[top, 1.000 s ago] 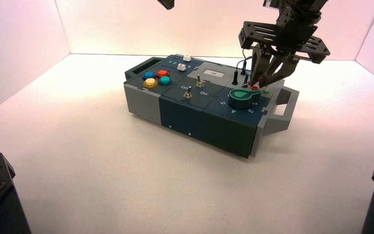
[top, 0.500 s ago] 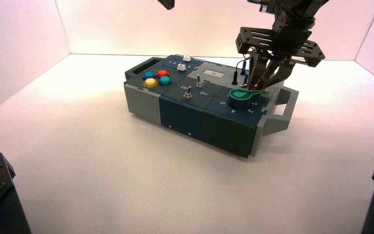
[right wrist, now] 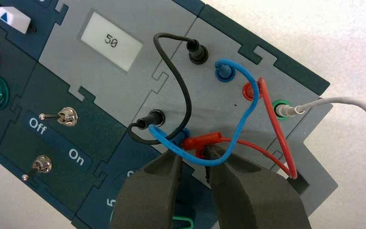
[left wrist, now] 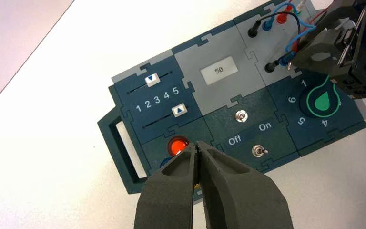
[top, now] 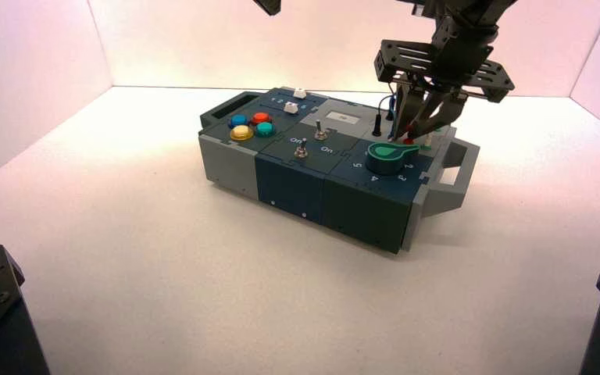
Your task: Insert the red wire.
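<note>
The red wire (right wrist: 279, 143) loops over the grey wire panel. One end sits in a red socket (right wrist: 250, 90). Its other red plug (right wrist: 200, 140) lies slanted just past my right gripper's fingertips, beside a second red socket (right wrist: 201, 153); I cannot tell whether it is seated. My right gripper (right wrist: 193, 155) is open over that spot, with a blue wire (right wrist: 219, 160) crossing its gap. In the high view the right gripper (top: 420, 129) hangs over the box's right rear corner. My left gripper (left wrist: 198, 148) is shut and empty, high above the box.
The box (top: 297, 180) stands slightly turned in mid-table. A green knob (top: 387, 156) is right in front of the wire panel. Black (right wrist: 171, 76) and white (right wrist: 343, 102) wires are also plugged into the panel. Toggle switches (right wrist: 66, 116) and coloured buttons (top: 251, 125) lie to its left.
My right gripper has risen a little and shifted to the left. The red plug still shows between its fingertips. The left arm has not moved.
</note>
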